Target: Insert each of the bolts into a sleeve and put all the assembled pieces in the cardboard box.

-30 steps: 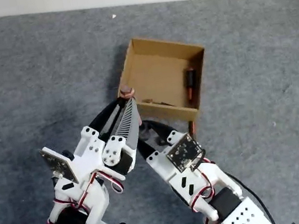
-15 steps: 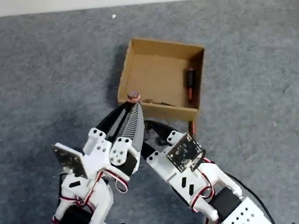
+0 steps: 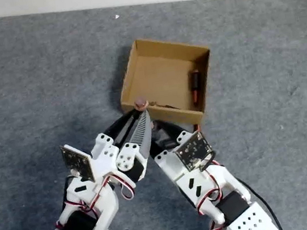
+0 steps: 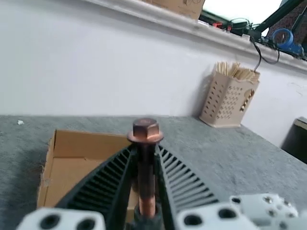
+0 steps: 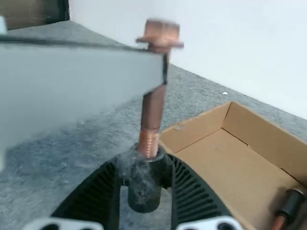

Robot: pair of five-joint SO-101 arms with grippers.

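A copper bolt (image 4: 144, 172) stands upright with its hex head (image 3: 140, 103) up, and my left gripper (image 4: 144, 167) is shut on its shank. Its threaded tip sits in the mouth of a dark sleeve (image 5: 143, 184), which my right gripper (image 5: 143, 191) is shut on from below. Both grippers meet just in front of the near wall of the cardboard box (image 3: 135, 66). Inside the box, along its right wall, lies one assembled bolt and sleeve (image 3: 195, 85). Another copper piece (image 3: 197, 130) shows outside the box at its near right corner, partly hidden by the right arm.
Grey carpet (image 3: 34, 80) covers the table around the box. A perforated beige holder of sticks (image 4: 229, 98) stands against the white wall far behind.
The left gripper with the bolt has shifted right and toward the right gripper, bringing the bolt's tip to the sleeve. The right arm has turned slightly.
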